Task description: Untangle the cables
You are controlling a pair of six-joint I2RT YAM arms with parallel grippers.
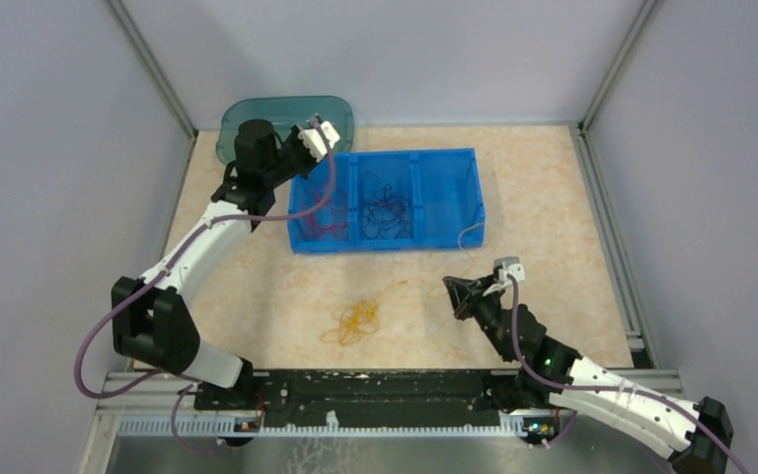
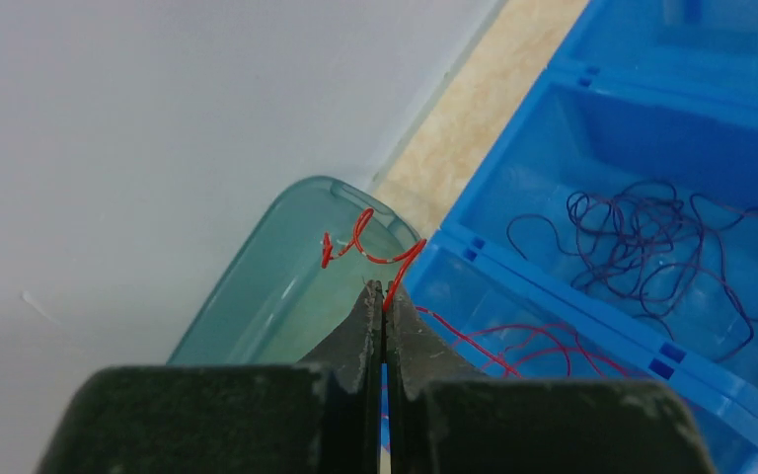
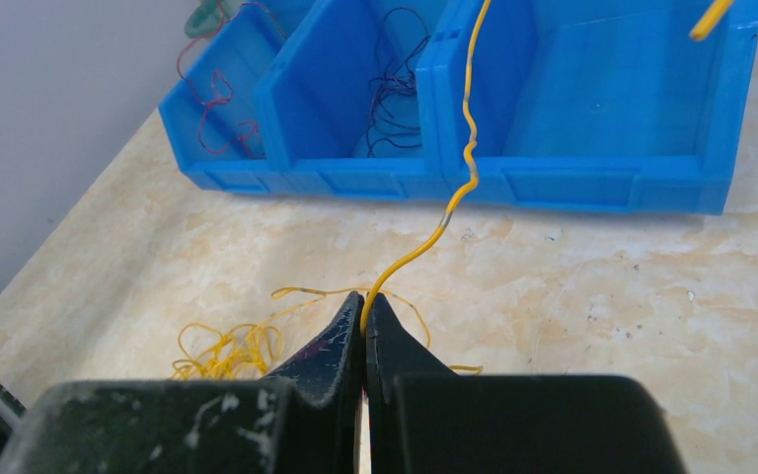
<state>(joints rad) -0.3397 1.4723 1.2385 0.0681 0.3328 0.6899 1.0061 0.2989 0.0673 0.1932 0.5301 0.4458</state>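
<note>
Pinching a thin red wire (image 2: 370,247), the left gripper (image 2: 383,291) hung by the blue plastic bin (image 2: 553,296); the right gripper (image 3: 363,301) clamped a thin yellow wire (image 3: 466,148), perhaps joined to a yellow tangle (image 3: 227,351).

Overhead plus two close wrist views

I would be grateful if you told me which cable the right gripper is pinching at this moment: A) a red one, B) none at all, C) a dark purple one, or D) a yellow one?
D: in the right wrist view, the right gripper has its fingers closed on a yellow cable that runs up toward the blue bin.
</note>
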